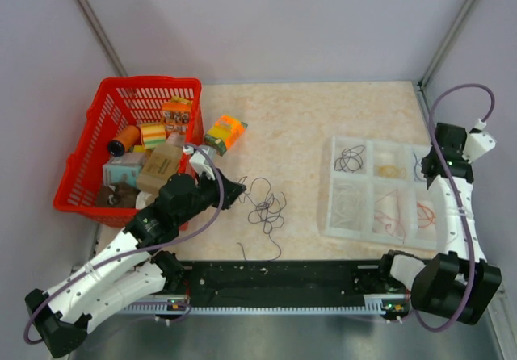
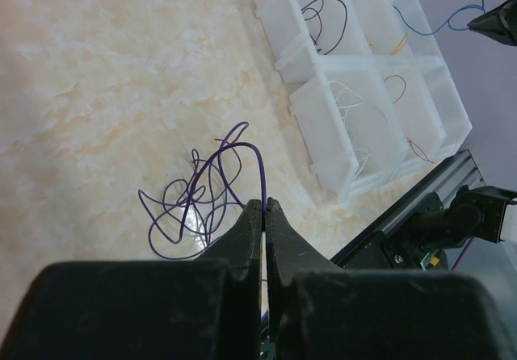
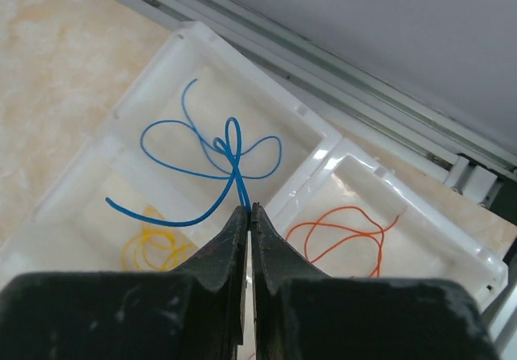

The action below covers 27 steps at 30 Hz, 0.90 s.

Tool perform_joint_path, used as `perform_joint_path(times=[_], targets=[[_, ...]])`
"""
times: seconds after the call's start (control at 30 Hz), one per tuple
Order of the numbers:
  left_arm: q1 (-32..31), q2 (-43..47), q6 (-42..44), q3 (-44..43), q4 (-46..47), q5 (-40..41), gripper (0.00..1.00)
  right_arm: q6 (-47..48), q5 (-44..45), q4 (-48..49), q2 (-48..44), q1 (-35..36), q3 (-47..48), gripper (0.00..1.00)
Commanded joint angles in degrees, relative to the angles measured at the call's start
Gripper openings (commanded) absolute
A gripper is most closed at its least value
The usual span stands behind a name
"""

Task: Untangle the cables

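A purple cable (image 1: pixel 265 211) lies in tangled loops on the table between the arms. My left gripper (image 1: pixel 239 189) is shut on one strand of it (image 2: pixel 260 174), just left of the tangle (image 2: pixel 190 207). My right gripper (image 1: pixel 426 169) hangs over the back right of the white compartment tray (image 1: pixel 327 189), shut on a blue cable (image 3: pixel 222 146) that dangles in loops over a compartment. Other compartments hold a black cable (image 1: pixel 349 160), a yellow one (image 3: pixel 149 247), a white one (image 2: pixel 351 106) and an orange one (image 3: pixel 347 231).
A red basket (image 1: pixel 89 138) full of small boxes and spools stands at the back left. An orange and green box (image 1: pixel 224 132) lies beside it. A black rail (image 1: pixel 275 278) runs along the near edge. Grey walls close in on both sides.
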<state>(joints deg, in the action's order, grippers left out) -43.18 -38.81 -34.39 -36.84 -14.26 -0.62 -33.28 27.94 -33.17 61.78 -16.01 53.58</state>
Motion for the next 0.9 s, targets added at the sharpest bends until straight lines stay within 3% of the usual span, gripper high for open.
perform_joint_path(times=[0.0, 0.23, 0.43, 0.57, 0.63, 0.7, 0.87], targets=[[-0.2, -0.3, 0.3, -0.3, 1.6, -0.6, 0.0, -1.7, 9.1, -0.8, 1.2, -0.7, 0.6, 0.0], [-0.2, -2.5, -0.2, -1.4, 1.3, -0.4, 0.0, 0.9, -3.9, 2.5, 9.0, -0.6, 1.9, 0.0], [-0.2, -5.1, -2.0, -4.2, -3.0, -0.4, 0.0, 1.3, -3.2, 2.5, 12.6, -0.6, 1.7, 0.02], [-0.2, -5.9, -2.3, -5.1, -3.4, -0.5, 0.0, 3.0, -2.1, 2.8, 10.7, -0.6, 2.0, 0.23], [-0.2, -6.7, -2.0, -5.9, -3.8, -0.4, 0.0, 3.7, -2.2, 2.9, 8.6, -0.5, 1.8, 0.5], [-0.2, -7.5, -2.1, -6.6, -4.1, 0.1, 0.0, 4.4, -2.0, 3.4, 5.6, 0.2, 1.1, 0.67], [-0.2, -10.0, -3.7, -7.3, -3.8, -0.3, 0.0, 9.6, -2.7, 3.4, -1.6, 10.8, 2.8, 0.75]])
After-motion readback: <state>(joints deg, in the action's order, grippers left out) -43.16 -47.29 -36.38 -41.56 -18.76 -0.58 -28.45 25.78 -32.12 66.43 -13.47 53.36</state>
